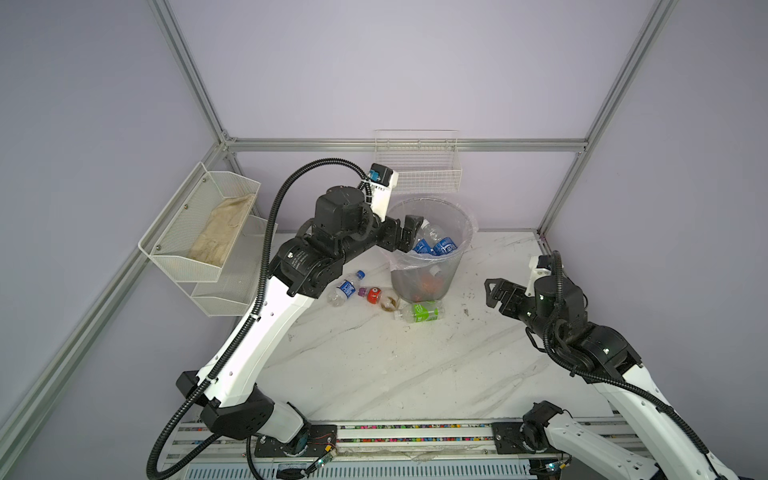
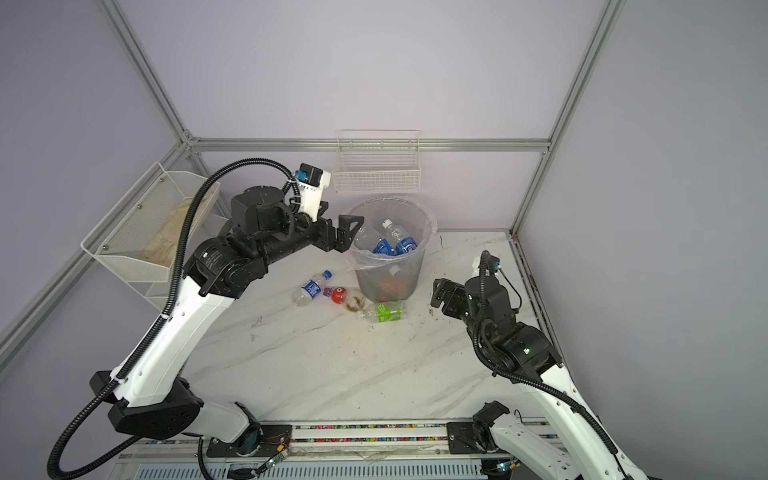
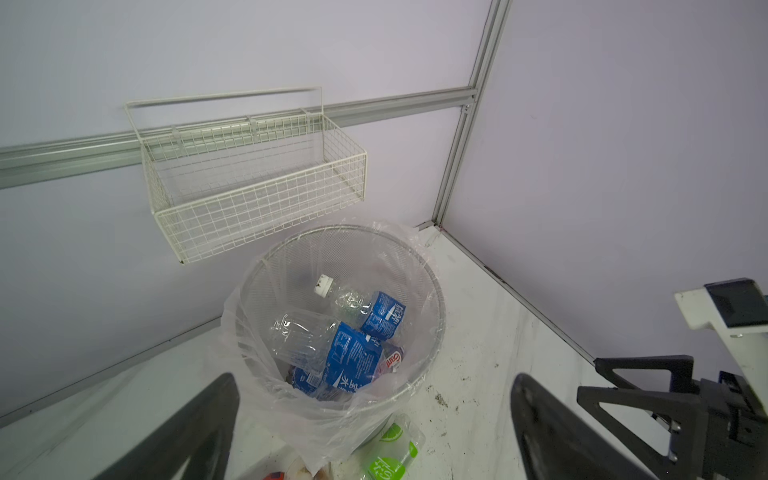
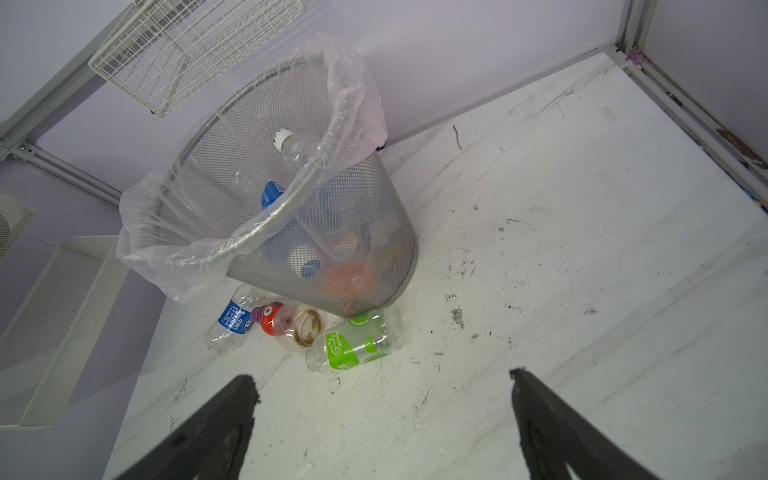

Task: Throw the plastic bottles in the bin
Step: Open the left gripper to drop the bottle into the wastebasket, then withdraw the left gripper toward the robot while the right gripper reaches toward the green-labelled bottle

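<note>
Lying sideways beside the grey mesh bin (image 1: 451, 278), a green-labelled plastic bottle (image 1: 422, 311) sits nearest the right gripper (image 1: 489, 294), wide open and empty

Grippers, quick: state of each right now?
Left gripper: open, holding nothing, at the bin rim.
Right gripper: open, holding nothing, above the table.

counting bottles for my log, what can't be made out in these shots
Lower bottles in the bin: blurred behind its mesh wall, right wrist view; uncountable.
Green-label bottle: cut off by the frame edge, left wrist view.
Bin rim: partly hidden by the left end effector in a top view.
</note>
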Robot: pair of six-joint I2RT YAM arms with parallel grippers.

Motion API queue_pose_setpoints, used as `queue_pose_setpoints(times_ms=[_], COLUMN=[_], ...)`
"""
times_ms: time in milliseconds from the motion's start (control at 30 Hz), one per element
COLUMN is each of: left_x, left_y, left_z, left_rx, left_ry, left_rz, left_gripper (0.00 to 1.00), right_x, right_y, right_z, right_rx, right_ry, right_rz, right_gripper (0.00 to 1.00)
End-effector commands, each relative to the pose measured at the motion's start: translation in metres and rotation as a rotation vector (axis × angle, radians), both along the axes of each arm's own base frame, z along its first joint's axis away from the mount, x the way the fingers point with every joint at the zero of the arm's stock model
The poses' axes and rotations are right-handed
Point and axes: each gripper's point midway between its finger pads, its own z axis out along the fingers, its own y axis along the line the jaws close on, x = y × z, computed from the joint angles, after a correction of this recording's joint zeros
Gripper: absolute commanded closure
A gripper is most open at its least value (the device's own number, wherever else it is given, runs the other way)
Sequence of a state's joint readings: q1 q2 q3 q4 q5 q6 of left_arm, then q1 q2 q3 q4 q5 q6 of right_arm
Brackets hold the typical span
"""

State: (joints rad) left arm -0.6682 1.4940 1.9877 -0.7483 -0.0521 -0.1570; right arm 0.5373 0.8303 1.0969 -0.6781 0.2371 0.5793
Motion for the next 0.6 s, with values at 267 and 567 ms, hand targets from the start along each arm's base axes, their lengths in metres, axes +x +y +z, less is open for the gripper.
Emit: queue_pose_setpoints(times_ms=[267,567], left_x=[-0.005,-0.022], left_y=[0.007,0.026], left_z=[-0.005,-0.021], left_rx=[-0.015,-0.026], left_ry=[-0.008,0.008], left_rz=[0.013,0.047], left_gripper=[0.0,0.0], right_x=[0.002,0.004], right_y=[0.005,0.015], right_z=[-0.005,-0.028], right_rx=[0.006,0.022], right_ry=[0.022,0.094], right_rz=[0.014,0.038], right_gripper=[0.03,0.03])
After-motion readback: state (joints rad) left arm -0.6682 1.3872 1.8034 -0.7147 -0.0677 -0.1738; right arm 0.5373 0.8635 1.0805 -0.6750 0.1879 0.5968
